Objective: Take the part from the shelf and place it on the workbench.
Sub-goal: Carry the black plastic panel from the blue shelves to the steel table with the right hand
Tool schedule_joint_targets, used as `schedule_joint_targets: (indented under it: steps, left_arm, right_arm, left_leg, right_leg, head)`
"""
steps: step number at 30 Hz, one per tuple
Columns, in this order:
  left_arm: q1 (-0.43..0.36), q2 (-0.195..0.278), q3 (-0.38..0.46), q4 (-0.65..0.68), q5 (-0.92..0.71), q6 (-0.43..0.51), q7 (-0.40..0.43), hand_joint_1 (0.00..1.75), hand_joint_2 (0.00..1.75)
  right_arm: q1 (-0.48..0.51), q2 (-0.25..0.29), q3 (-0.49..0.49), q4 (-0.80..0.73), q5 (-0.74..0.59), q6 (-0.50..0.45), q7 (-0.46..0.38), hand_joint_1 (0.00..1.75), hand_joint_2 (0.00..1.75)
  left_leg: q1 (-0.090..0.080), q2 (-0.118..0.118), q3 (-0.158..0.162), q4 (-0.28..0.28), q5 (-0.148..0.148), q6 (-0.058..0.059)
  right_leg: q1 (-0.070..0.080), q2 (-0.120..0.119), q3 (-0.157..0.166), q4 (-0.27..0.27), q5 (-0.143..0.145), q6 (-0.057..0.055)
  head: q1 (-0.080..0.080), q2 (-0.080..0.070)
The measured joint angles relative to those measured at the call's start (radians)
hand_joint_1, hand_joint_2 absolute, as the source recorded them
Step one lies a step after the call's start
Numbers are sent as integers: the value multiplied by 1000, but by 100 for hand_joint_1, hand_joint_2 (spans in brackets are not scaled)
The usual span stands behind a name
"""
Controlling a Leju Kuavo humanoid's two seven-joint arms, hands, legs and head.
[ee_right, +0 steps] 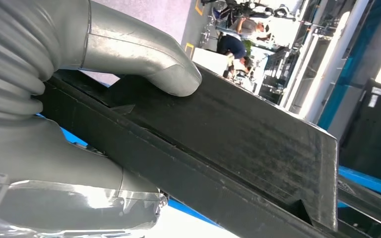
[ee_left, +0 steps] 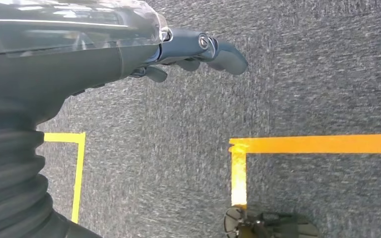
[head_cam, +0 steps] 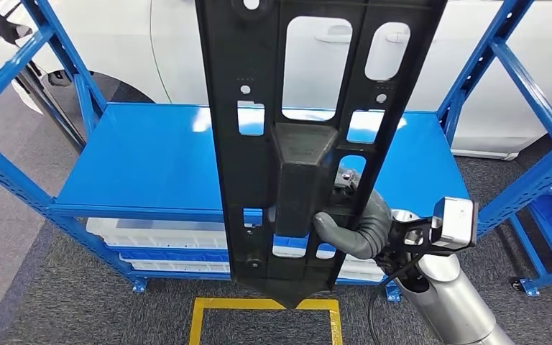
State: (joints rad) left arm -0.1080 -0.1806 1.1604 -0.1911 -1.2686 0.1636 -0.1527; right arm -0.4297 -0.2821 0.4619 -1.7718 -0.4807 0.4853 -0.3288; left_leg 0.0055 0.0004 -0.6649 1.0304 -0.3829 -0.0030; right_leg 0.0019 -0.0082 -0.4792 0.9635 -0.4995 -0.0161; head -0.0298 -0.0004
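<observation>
Large black part (head_cam: 259, 144), a long flat plastic panel with window-like cutouts and a raised box section at its middle, held upright in the air in front of the blue shelf (head_cam: 144, 162), its pointed lower tip hanging above the yellow floor marking (head_cam: 201, 316) and its upper end running out of the head view's top edge. Gripped by the right hand (head_cam: 352, 230) at the raised box section, grey thumb wrapped over the front face, remaining fingers hidden behind the panel; seen close in the right wrist view as a thumb (ee_right: 149, 64) pressed flat on the dark ribbed surface of the part (ee_right: 258, 148), palm beneath it. Clear of the shelf's top deck, touching nothing but that hand. Silver right forearm rising from the lower right with a small grey camera block (head_cam: 454, 221) at the wrist. Left hand (ee_left: 198, 52) hanging down over grey carpet (ee_left: 302, 74), holding nothing, fingers loosely curled and slightly apart. White trays (head_cam: 151, 237) on the shelf's lower level. White car (head_cam: 474, 72) behind the shelf. Yellow tape lines (ee_left: 317, 144) on the carpet below the left hand. People in the blurred background of the right wrist view, too small for detail.
</observation>
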Motion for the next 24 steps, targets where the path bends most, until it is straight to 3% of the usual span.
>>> schedule_joint_targets:
  steps: [3, 4, 5, 6, 8, 10, 11, 13, 15, 16, 18, 19, 20, 21, 22, 24]
  left_arm:
    - [3, 1, 0, 0, 0, 0, 2, 0, 175]
    - [3, 1, 0, 0, 0, 0, 2, 0, 175]
    - [4, 1, 0, 0, 1, 0, 3, 0, 175]
    - [5, 2, 0, 0, 2, 0, 4, 0, 175]
    - [5, 3, 1, 0, 5, 0, 6, 0, 175]
    - [4, 4, 1, 0, 8, 0, 6, 0, 175]
    - [4, 4, 1, 0, 8, 0, 6, 0, 175]
    - [5, 4, 2, 0, 10, 0, 6, 0, 175]
    - [5, 4, 3, 0, 10, 1, 4, 0, 175]
    - [3, 4, 3, 0, 11, 1, 3, 0, 175]
    - [2, 4, 3, 0, 10, 1, 2, 0, 175]
    - [2, 4, 3, 0, 10, 1, 2, 0, 175]
    - [2, 4, 3, 0, 10, 1, 1, 0, 175]
    - [3, 4, 3, 0, 8, 1, 1, 0, 175]
    - [3, 4, 3, 0, 8, 1, 1, 0, 175]
    - [3, 4, 3, 0, 6, 0, 1, 0, 175]
  right_arm:
    - [1, 6, 1, 0, 0, 0, 0, 171, 175]
    - [2, 6, 1, 0, 0, 1, 0, 171, 175]
    - [4, 6, 1, 1, 0, 1, 0, 171, 175]
    - [5, 7, 1, 1, -1, 1, 0, 171, 175]
    - [6, 7, 1, 1, -4, 4, -2, 171, 175]
    - [5, 7, 0, 1, -6, 8, -5, 171, 175]
    - [5, 7, -1, 2, -7, 11, -6, 171, 175]
    - [5, 6, -1, 4, -9, 15, -8, 171, 175]
    - [3, 6, -2, 7, -9, 17, -9, 171, 175]
    - [2, 6, -3, 8, -9, 18, -9, 171, 175]
    - [1, 7, -4, 10, -9, 19, -8, 171, 175]
    - [1, 7, -4, 12, -9, 19, -8, 171, 175]
    - [1, 7, -4, 13, -9, 19, -8, 171, 175]
    - [2, 7, -5, 15, -9, 19, -8, 171, 175]
    - [2, 7, -6, 16, -9, 19, -8, 171, 175]
    - [2, 7, -9, 17, -8, 18, -8, 171, 175]
  left_leg:
    - [3, -2, -53, 163, -124, -13]
    - [5, -2, -67, 220, -150, -16]
    - [6, -1, -66, 249, -157, -19]
    - [7, -1, -49, 244, -147, -22]
    - [9, -1, 33, 131, -106, -21]
    - [6, -2, 102, 21, -88, -12]
    - [4, -2, 114, -3, -89, -6]
    - [4, -3, 110, -8, -84, 7]
    - [7, -1, 104, -15, -73, 21]
    - [9, 0, 99, -18, -67, 29]
    - [9, 1, 83, -18, -55, 35]
    - [8, 1, 74, -17, -49, 36]
    - [8, 1, 65, -15, -44, 36]
    - [8, 1, 56, -12, -39, 35]
    - [8, 0, 48, -10, -34, 33]
    - [8, 0, 37, -7, -24, 26]
  right_leg:
    - [-2, -3, -25, 0, 25, -10]
    - [-2, -3, -35, 3, 30, -8]
    - [-2, -4, -46, 8, 35, -7]
    - [-3, -4, -55, 13, 38, -5]
    - [-5, -4, -73, 29, 41, -1]
    - [-3, -4, -88, 43, 42, 7]
    - [-3, -4, -93, 47, 44, 13]
    - [-2, -3, -98, 49, 51, 26]
    - [-4, 0, -107, 68, 31, 36]
    - [-5, 1, -121, 102, 2, 41]
    - [-9, 3, -168, 223, -79, 49]
    - [-10, 3, -189, 284, -108, 52]
    - [-12, 4, -199, 322, -119, 54]
    - [-14, 4, -188, 321, -110, 55]
    - [-15, 3, -157, 278, -86, 54]
    - [-14, 4, -67, 131, -35, 48]
  head:
    - [0, 0]
    - [0, 0]
    - [0, 0]
    - [0, 0]
    - [0, 0]
    - [0, 0]
    - [0, 0]
    - [0, 0]
    - [0, 0]
    - [0, 0]
    - [0, 0]
    - [0, 0]
    - [0, 0]
    - [0, 0]
    - [0, 0]
    - [0, 0]
